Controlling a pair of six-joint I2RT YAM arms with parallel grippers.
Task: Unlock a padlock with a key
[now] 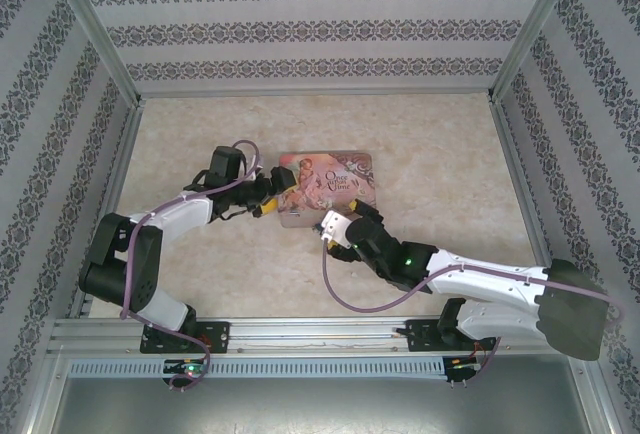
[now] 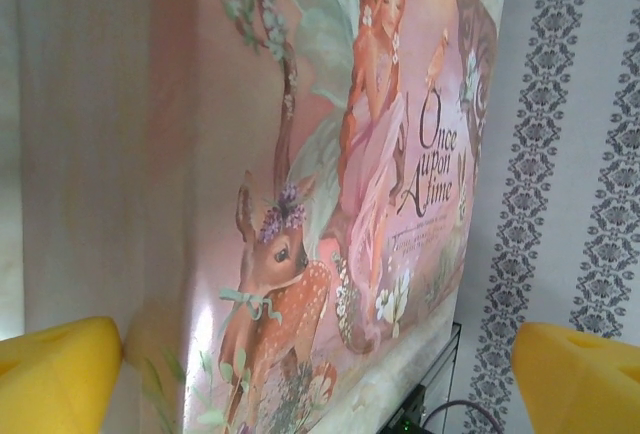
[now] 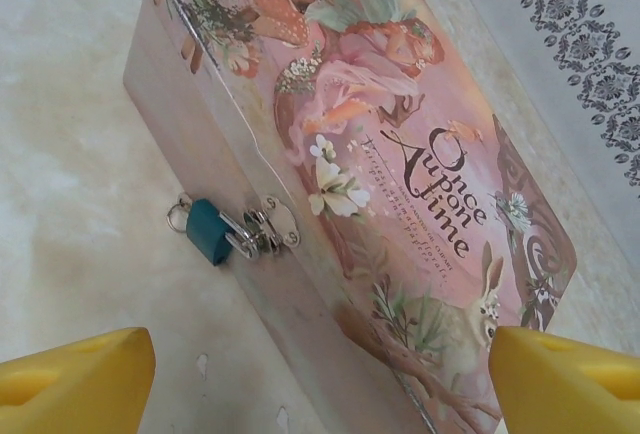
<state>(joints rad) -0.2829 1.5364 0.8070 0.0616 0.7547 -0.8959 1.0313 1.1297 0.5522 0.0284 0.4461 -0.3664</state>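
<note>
Currently left claw wide open, empty, at pink tin; right claw open, empty, near teal padlock.

The table is bare beyond the pink tin and to its right; the left gripper stands at its left end and the right gripper at its near side; the surface beside the padlock is free.

You are looking into a lab booth. Aluminium rails are framing wallpapered panels around the surface.
</note>
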